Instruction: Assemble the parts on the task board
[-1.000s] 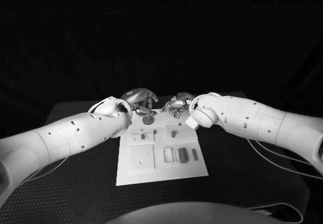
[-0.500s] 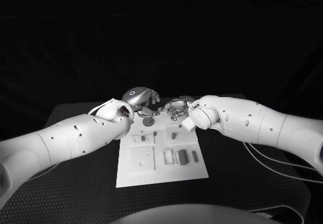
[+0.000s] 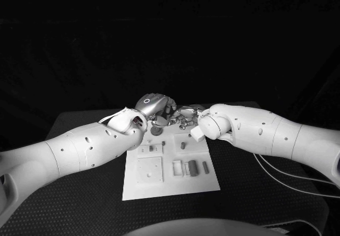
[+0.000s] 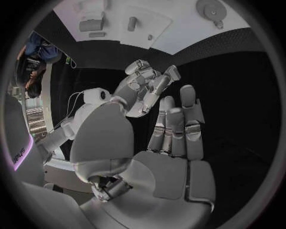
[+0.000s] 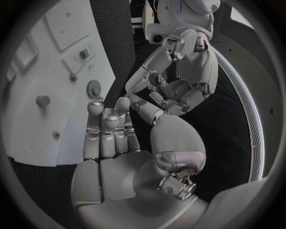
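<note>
The white task board [image 3: 170, 184] lies in the middle of the black table. A round gear [image 3: 156, 131] sits near its far edge, also seen in the wrist views [image 5: 94, 89] [image 4: 209, 8]. Small grey parts lie further forward: a peg [image 3: 183, 145], a block [image 3: 190, 166] and a bar [image 3: 205, 167]. My left hand [image 3: 157, 108] hovers beyond the gear, its fingers [image 4: 176, 126] partly curled with nothing in them. Close beside it my right hand [image 3: 185, 116] hangs over the board's far edge, its fingers [image 5: 107, 131] partly curled and empty. The two hands nearly touch.
Black cloth table [image 3: 269, 187] surrounds the board on all sides. A thin cable [image 3: 283, 174] trails across the table at the right. Square recessed plates [image 3: 149, 168] take up the board's left half.
My left hand has moved right and slightly up, closing in on my right hand. The gear now lies uncovered below them. The right hand has barely shifted.
</note>
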